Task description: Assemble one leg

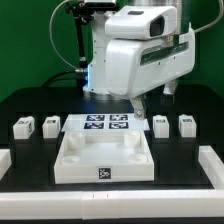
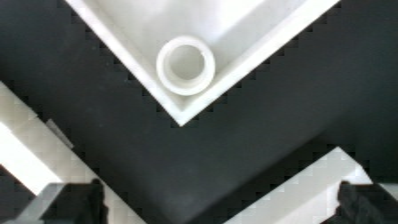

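Observation:
Four small white legs stand in a row on the black table: two on the exterior view's left [image 1: 22,127] [image 1: 50,124] and two on its right [image 1: 161,124] [image 1: 187,124]. None shows in the wrist view. My gripper [image 1: 138,107] hangs over the front of the table, by the white tray's front right corner and apart from every leg. In the wrist view the gripper [image 2: 214,205] is open and empty, with one dark fingertip [image 2: 68,205] at each side. Below it lies a corner of the large white tray with a round socket [image 2: 185,63].
The large white tray [image 1: 70,160] sits at front centre. The marker board [image 1: 107,123] lies behind it, between the leg pairs. White rails edge the table at the exterior view's left [image 1: 5,160] and right [image 1: 214,165]. The arm's white body fills the back.

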{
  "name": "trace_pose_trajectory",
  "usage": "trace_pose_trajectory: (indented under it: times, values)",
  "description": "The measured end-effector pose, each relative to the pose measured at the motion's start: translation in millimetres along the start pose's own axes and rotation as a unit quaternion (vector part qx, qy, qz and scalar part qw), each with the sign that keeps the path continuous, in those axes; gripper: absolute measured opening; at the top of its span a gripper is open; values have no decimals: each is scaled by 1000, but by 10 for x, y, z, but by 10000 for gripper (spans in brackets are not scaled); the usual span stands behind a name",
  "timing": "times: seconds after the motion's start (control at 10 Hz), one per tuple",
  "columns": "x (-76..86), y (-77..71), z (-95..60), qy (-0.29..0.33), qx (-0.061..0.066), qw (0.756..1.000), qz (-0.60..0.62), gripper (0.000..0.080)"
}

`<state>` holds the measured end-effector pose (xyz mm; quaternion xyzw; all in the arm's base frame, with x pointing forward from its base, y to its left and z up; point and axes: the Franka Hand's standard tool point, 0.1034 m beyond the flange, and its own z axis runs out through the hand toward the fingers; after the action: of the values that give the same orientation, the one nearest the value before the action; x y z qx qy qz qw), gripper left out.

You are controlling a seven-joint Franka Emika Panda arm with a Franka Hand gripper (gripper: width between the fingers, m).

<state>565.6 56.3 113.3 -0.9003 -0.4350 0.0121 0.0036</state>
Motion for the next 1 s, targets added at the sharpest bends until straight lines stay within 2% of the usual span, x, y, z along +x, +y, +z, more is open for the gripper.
trace_pose_trajectory:
  times: [0.5,0.6,0.7,0.8,0.9,1.0]
  values:
    - [-14,3,6,-1,0,1000,-25,650]
    - [-131,-35,28,-5,4,1000,-30,650]
    - [-368,-161,99,-7,4,998,-60,650]
    - [-689,-333,228,-7,6,986,-165,650]
    - [-972,-456,382,-6,11,971,-239,650]
    - [-1182,-513,553,-1,12,948,-318,650]
